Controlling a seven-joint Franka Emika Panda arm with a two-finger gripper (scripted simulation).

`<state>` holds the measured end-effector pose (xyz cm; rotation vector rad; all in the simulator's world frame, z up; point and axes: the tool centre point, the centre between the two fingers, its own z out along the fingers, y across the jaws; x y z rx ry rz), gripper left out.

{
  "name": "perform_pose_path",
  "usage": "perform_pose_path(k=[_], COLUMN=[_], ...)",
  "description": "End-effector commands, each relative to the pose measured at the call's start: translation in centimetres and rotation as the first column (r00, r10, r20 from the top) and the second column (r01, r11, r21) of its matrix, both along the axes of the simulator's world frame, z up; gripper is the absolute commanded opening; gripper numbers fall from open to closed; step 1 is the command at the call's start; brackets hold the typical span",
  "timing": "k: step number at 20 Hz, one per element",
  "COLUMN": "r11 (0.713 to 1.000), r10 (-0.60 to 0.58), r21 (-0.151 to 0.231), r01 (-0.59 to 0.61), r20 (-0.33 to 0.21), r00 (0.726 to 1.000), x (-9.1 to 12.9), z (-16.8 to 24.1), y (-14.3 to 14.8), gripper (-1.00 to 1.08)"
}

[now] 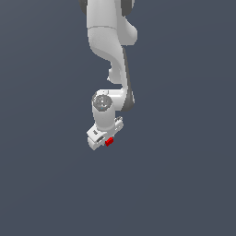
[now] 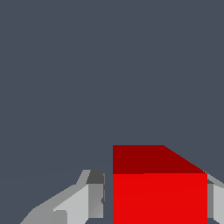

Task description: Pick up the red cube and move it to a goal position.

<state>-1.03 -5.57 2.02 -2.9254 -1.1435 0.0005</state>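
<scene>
The white, smooth-shelled Franka arm point(image 1: 113, 46) was shown reaching down from the top of the exterior view, its white two-fingered gripper point(image 1: 105, 138) turned at an angle. The tiny, bright red, plain-faced cube point(image 1: 109, 142) was seen at the gripper's tip, much smaller than the hand around it. In the wrist view the red cube point(image 2: 159, 197) was framed by a grey finger point(image 2: 89, 199) on one side and a sliver of the other finger point(image 2: 215, 199) on the opposite side; the second finger appeared to touch the cube, while a narrow dark gap was visible beside the first. The jaws were therefore judged to be nearly or just closed on the cube, though firm clamping could not be confirmed. The cube was presumably centred between the fingers so that it could be carried without slipping. No goal marker was visible. Only uniform dark grey-blue background point(image 1: 184, 184) was visible around the hand, with no edge or obstacle shown.
</scene>
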Motion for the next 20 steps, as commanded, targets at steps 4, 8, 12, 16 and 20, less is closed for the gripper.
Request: perform_pose_path(k=[4,8,12,16,20], r11=[1.000,1.000,1.000,1.000,1.000], r10=[0.003,0.003,0.002,0.002,0.003], r21=[0.000,0.000,0.000,0.000,-0.001], r01=[-0.003,-0.003,-0.002,-0.002,-0.003], r20=[0.001,0.001,0.001,0.001,0.001], r00=[1.000,1.000,1.000,1.000,1.000], x=[0.0,0.0,0.0,0.1,0.3], z=[0.0,0.0,0.1,1.1,3.2], y=[0.0,0.0,0.0,0.4,1.4], gripper=[-1.00,-1.00,-1.00,-1.00,-1.00])
